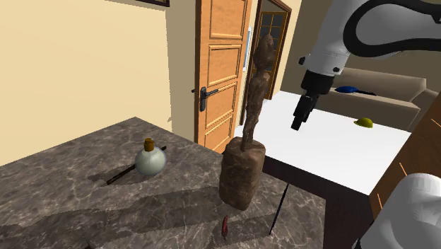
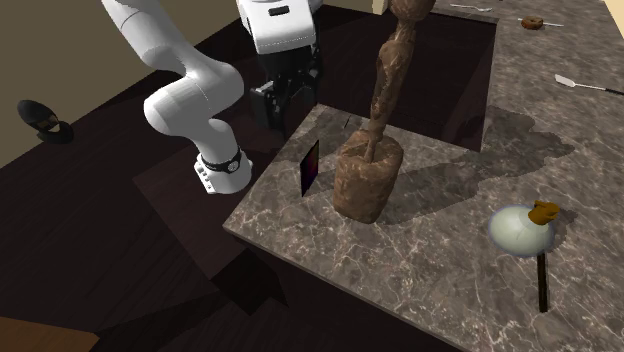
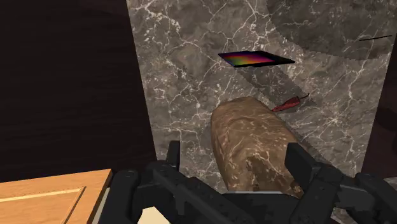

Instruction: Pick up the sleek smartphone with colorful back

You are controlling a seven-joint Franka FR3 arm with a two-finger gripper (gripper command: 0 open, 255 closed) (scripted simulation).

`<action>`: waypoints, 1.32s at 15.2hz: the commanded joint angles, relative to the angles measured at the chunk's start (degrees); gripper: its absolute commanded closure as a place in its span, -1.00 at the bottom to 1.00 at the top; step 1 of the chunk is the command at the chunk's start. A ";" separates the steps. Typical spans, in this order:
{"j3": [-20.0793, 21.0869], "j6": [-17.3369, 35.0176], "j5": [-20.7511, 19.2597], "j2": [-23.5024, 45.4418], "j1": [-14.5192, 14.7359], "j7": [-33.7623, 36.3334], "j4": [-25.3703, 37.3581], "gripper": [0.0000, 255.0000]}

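One smartphone [image 3: 256,59] with a rainbow back stands on its thin side close to the edge of the marble counter [image 2: 430,270]. It is just beside one brown stump-like block [image 2: 362,180] that carries a twisted stem. One small red pepper-like thing [image 3: 289,103] lies near both. One corked round flask [image 1: 150,160] sits well apart, on the block's other side. The gripper [image 1: 297,124] hangs high above the counter edge, fingers spread wide and holding nothing. Bare marble lies open around the phone.

no readable text (nor labels) anywhere
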 commanded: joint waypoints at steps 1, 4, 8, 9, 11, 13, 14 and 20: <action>0.00 0.00 0.00 0.00 0.00 0.00 0.00 -1.00; 4.93 2.30 2.65 -5.31 -3.61 13.93 -7.26 -1.00; 12.93 4.54 8.00 -11.29 -7.50 32.95 -15.09 -1.00; 15.21 5.00 9.68 -12.48 -8.32 37.78 -16.67 -1.00; 20.02 5.95 13.32 -14.35 -9.69 47.61 -19.33 -1.00; 25.19 7.00 17.30 -15.40 -10.93 57.57 -21.29 -1.00; 27.90 7.59 19.40 -15.61 -11.58 62.56 -22.00 -1.00; 40.03 12.18 28.66 -13.75 -14.54 81.85 -24.23 -1.00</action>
